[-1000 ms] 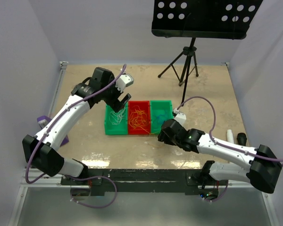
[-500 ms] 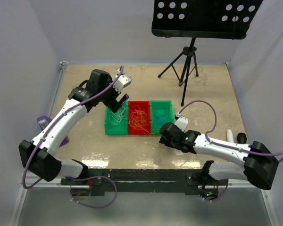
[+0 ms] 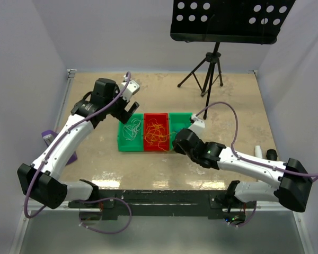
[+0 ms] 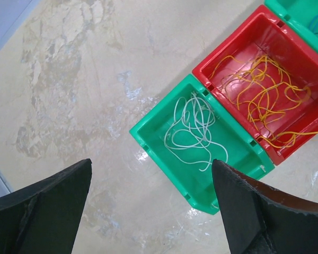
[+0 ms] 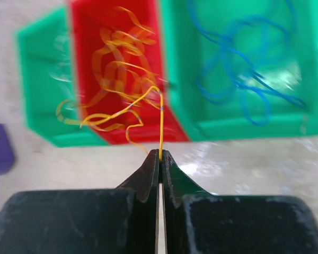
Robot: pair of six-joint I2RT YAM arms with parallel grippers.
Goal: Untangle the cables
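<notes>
Three bins stand side by side mid-table. The left green bin (image 3: 121, 138) holds a whitish cable (image 4: 193, 129). Orange-yellow cables (image 4: 265, 95) fill the red bin (image 3: 148, 145), and pale blue cables (image 5: 238, 69) lie in the right green bin (image 3: 188, 117). My right gripper (image 5: 160, 154) is shut on one orange strand (image 5: 160, 121) that rises from the red bin's near edge. In the top view that gripper (image 3: 176, 143) sits at the bins' near right corner. High over the bare table left of the bins, my left gripper (image 4: 151, 164) is wide open and empty.
A black music stand (image 3: 228, 21) on a tripod (image 3: 209, 69) stands at the back right. A purple object (image 3: 47, 136) lies at the table's left edge. Small white (image 3: 259, 153) and black (image 3: 272, 155) objects lie near the right edge.
My right gripper has moved left up to the red bin and shut on an orange strand. The left arm has drawn back to the left, away from the bins, still open.
</notes>
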